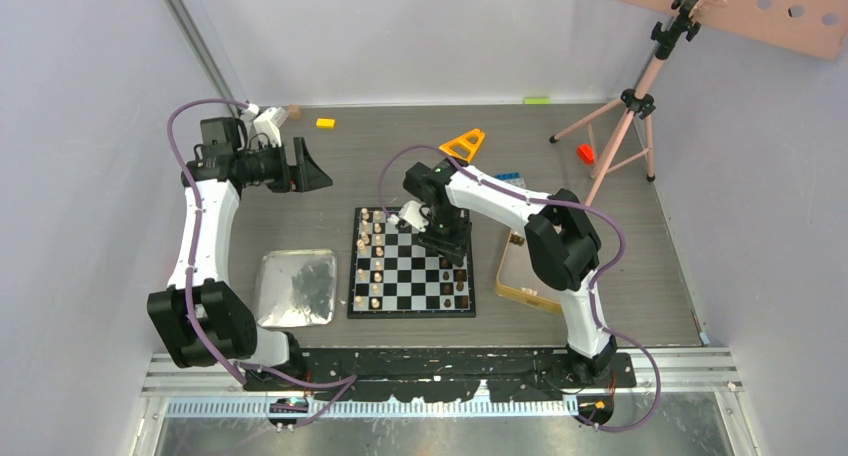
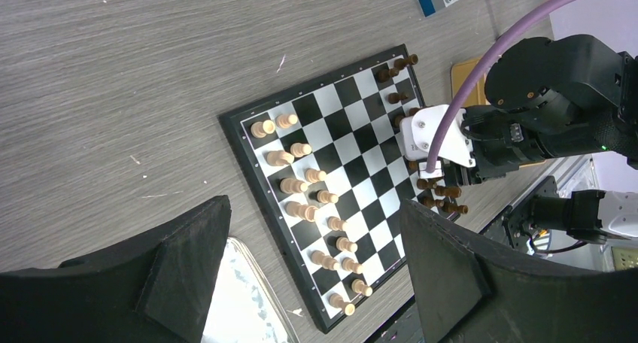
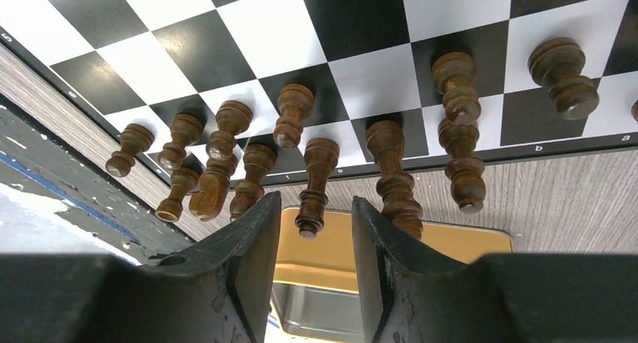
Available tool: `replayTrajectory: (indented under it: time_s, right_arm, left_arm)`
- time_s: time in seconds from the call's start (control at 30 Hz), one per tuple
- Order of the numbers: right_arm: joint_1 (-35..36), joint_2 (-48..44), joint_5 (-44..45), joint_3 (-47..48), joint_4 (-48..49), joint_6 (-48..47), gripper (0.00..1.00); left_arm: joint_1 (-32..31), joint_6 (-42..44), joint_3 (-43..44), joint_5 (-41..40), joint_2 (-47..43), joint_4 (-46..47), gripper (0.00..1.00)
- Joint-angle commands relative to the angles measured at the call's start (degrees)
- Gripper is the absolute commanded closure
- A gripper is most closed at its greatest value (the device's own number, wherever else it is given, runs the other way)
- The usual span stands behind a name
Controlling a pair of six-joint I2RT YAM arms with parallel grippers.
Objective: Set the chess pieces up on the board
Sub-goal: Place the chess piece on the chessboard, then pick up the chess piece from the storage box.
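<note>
The board (image 1: 412,266) lies flat at the table's middle. Light tan chess pieces (image 1: 368,256) stand in two columns on its left side, and dark brown chess pieces (image 1: 455,276) on its right side. My right gripper (image 1: 447,246) hangs over the dark side. In the right wrist view it (image 3: 316,204) is open, and a dark piece (image 3: 316,177) stands on the board's edge row between its fingers with a gap on each side. My left gripper (image 1: 318,168) is open and empty, raised at the far left away from the board (image 2: 353,144).
A silver tray (image 1: 295,288) lies left of the board and a gold-rimmed tin (image 1: 520,276) right of it. Behind are a blue brick (image 1: 510,178), an orange triangle (image 1: 463,144), a yellow brick (image 1: 325,123) and a tripod (image 1: 625,126).
</note>
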Motion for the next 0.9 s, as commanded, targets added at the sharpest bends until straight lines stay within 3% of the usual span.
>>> replayTrajectory:
  time_s: [0.0,0.4,0.7,0.87]
  right_arm:
    - [-0.2,-3.8,-0.7,2.7,-0.4,1.7,0.54]
    - [-8.6,-18.1,-11.3,-2.3,1.4,3.1,0.55]
    - [-26.6,-30.0,-14.5,-21.0,11.4,-1.7,0.52]
    - [-30.2,-33.0,-13.2,-32.0,20.9,-8.9,0.51]
  left_arm:
    - [0.6,-0.7,0.0,1.6,-1.4,0.7,0.15]
    - [0.5,-0.7,1.0,2.8,0.6,1.2,0.14]
    - [-2.6,0.3,1.9,3.6,2.4,2.9,0.15]
    - [-5.4,-0.2,2.6,3.7,3.9,4.9,0.15]
